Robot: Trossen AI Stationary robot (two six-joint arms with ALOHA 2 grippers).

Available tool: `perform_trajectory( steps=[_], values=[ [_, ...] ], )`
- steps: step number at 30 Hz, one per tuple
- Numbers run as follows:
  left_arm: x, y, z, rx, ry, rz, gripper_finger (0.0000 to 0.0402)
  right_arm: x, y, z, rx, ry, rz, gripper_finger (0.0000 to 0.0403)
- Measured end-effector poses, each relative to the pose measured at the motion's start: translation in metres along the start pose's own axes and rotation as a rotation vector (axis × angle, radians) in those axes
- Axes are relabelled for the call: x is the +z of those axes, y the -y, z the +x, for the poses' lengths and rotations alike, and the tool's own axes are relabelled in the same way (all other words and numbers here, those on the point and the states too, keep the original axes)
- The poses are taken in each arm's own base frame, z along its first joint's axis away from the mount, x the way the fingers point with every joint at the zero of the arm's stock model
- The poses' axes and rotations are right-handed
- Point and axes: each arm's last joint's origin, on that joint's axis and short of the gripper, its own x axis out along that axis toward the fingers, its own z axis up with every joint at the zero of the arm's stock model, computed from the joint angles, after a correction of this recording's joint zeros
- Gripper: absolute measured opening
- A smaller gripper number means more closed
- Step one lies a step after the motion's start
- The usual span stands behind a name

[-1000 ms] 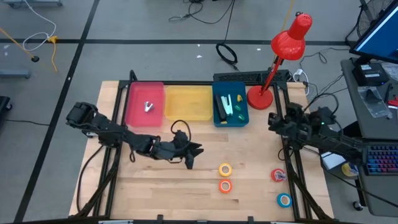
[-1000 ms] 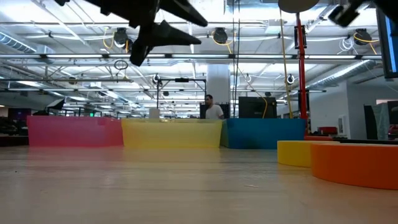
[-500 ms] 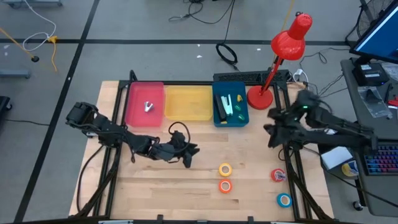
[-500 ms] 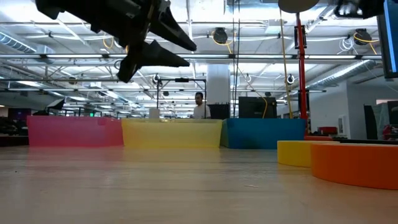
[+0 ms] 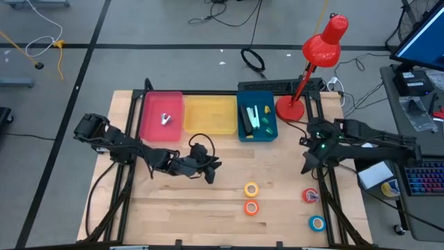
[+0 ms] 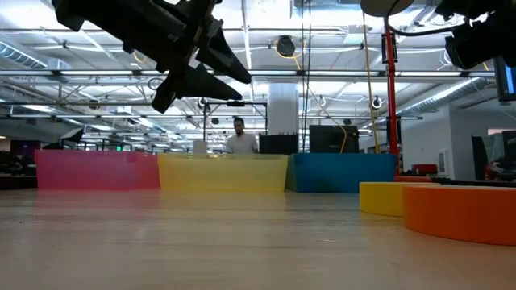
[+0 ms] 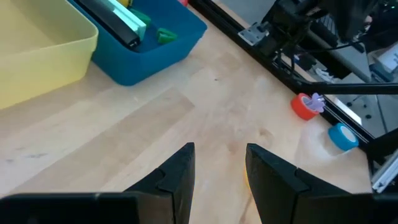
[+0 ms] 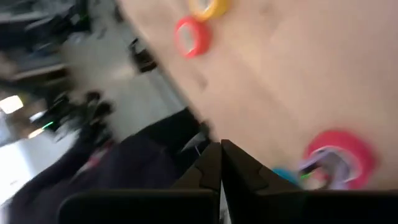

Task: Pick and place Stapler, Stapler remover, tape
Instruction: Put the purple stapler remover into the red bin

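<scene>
Four tape rolls lie flat on the wooden table: yellow (image 5: pixel 251 189), orange (image 5: pixel 251 207), red (image 5: pixel 310 196) and blue-teal (image 5: pixel 317 223). A small pale purple thing sits on the red roll (image 7: pixel 305 106). A black stapler (image 5: pixel 246 121) lies in the blue bin (image 5: pixel 272 132), and a small silver staple remover (image 5: pixel 165 119) lies in the pink bin (image 5: pixel 149 128). My left gripper (image 5: pixel 209 171) hangs open above the table's middle, left of the yellow roll, holding nothing. My right gripper (image 5: pixel 307 167) is shut and empty, just beyond the red roll (image 8: pixel 339 158).
An empty yellow bin (image 5: pixel 209 114) stands between the pink and blue bins along the far edge. A red desk lamp (image 5: pixel 291 107) stands at the far right corner. Bare wood lies between the bins and the rolls. A person (image 6: pixel 239 141) shows in the room behind.
My right gripper has swung from near the lamp base toward the near edge and now sits over the table's right side, close to the red roll. My left gripper has drifted slightly left and lower, staying open. The person in the background has walked left.
</scene>
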Motion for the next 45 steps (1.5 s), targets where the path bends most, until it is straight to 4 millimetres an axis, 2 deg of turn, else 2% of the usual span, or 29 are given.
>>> perform_trajectory(
  steps=[4, 10, 16, 22, 28, 33, 38, 45],
  values=[
    [0.002, -0.002, 0.001, 0.01, 0.002, 0.019, 0.0143, -0.002, 0.002, 0.002, -0.1, 0.089, 0.002, 0.0001],
    [0.001, -0.004, 0.002, 0.024, -0.011, 0.031, 0.0143, -0.009, -0.001, 0.011, -0.188, 0.101, 0.023, 0.0001],
    [-0.002, -0.006, 0.001, 0.034, -0.041, 0.046, 0.0143, -0.02, -0.019, 0.022, -0.234, 0.091, 0.023, 0.0],
    [-0.003, -0.007, 0.001, 0.047, -0.057, 0.06, 0.0143, -0.039, -0.033, 0.043, -0.351, 0.037, 0.029, 0.0],
    [-0.003, -0.008, 0.002, 0.047, -0.057, 0.08, 0.0143, -0.064, -0.029, 0.066, -0.525, -0.067, 0.105, 0.0],
    [0.0, -0.012, 0.004, 0.069, -0.057, 0.087, 0.0143, -0.083, -0.022, 0.07, -0.619, -0.06, 0.176, 0.0],
    [0.004, -0.016, 0.007, 0.074, -0.063, 0.099, 0.0143, -0.087, -0.021, 0.069, -0.599, -0.002, 0.167, 0.0],
    [0.007, -0.019, 0.009, 0.075, -0.068, 0.105, 0.0143, -0.086, -0.017, 0.071, -0.611, -0.02, 0.1, 0.0]
  ],
)
